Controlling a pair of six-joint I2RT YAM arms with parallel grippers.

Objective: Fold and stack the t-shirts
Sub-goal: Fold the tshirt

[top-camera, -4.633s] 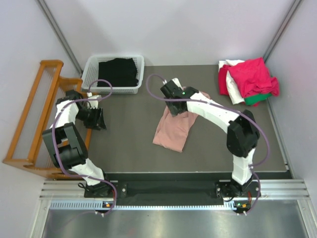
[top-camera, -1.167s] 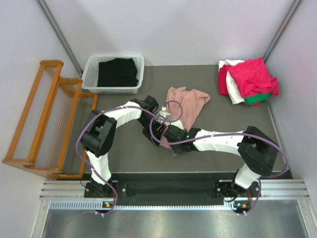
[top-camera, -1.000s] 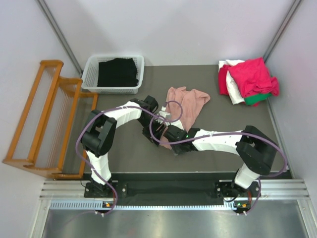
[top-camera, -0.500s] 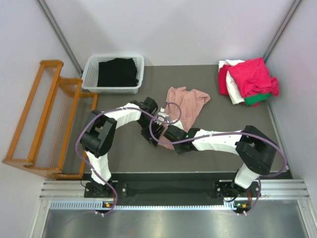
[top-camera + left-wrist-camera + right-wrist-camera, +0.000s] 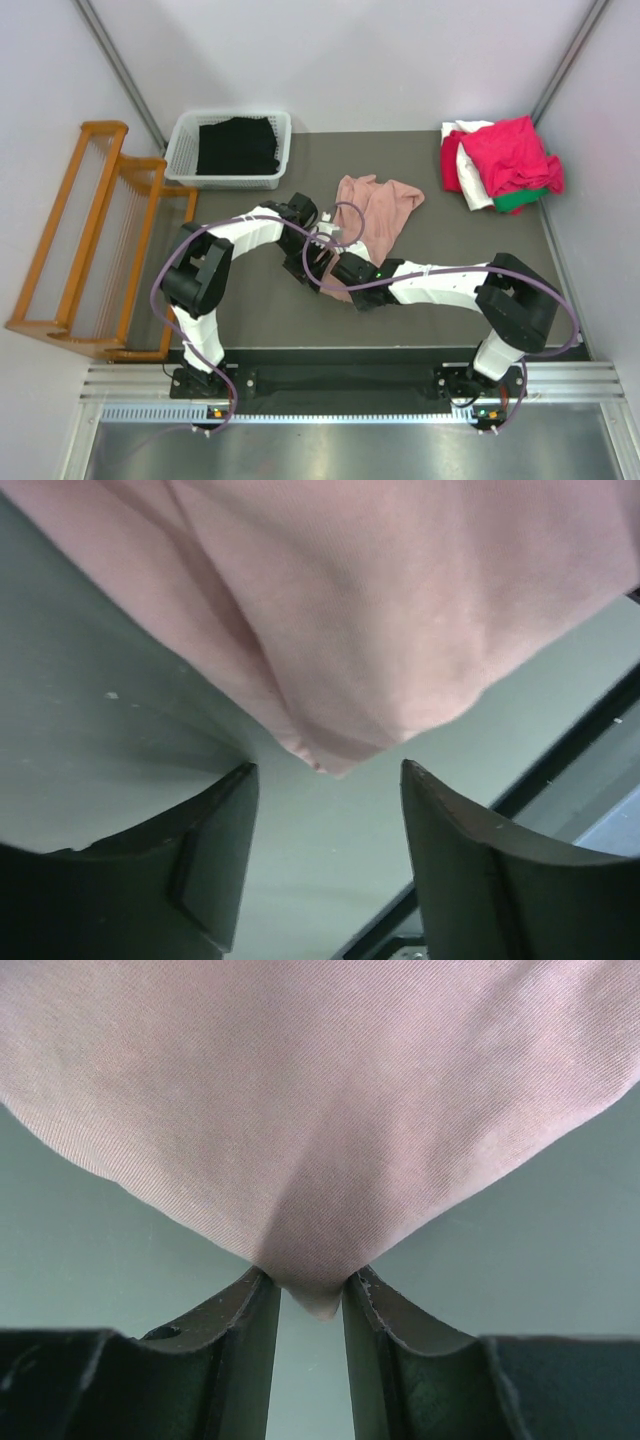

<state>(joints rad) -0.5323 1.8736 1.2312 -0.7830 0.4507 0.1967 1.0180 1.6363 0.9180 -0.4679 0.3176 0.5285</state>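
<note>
Right gripper [image 5: 312, 1285] jaws, still part open, around edge of dusty-pink t-shirt [image 5: 378, 212] lying right of basket [image 5: 230, 183]. Left gripper [image 5: 328, 780] jaws spreading wider, cloth corner between them, ungripped. Both grasps pending before spreading flat.

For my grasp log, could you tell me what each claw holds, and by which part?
The right claw holds nothing yet, the dusty-pink t-shirt's corner lying between its fingers; the left claw is open, holding nothing.

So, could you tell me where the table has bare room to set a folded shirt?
Bare table lies between the shirt pile and the right arm, and along the far edge between basket and pile. Crowded mid-table: left pincer and right pincer meet at the dusty-pink shirt.
</note>
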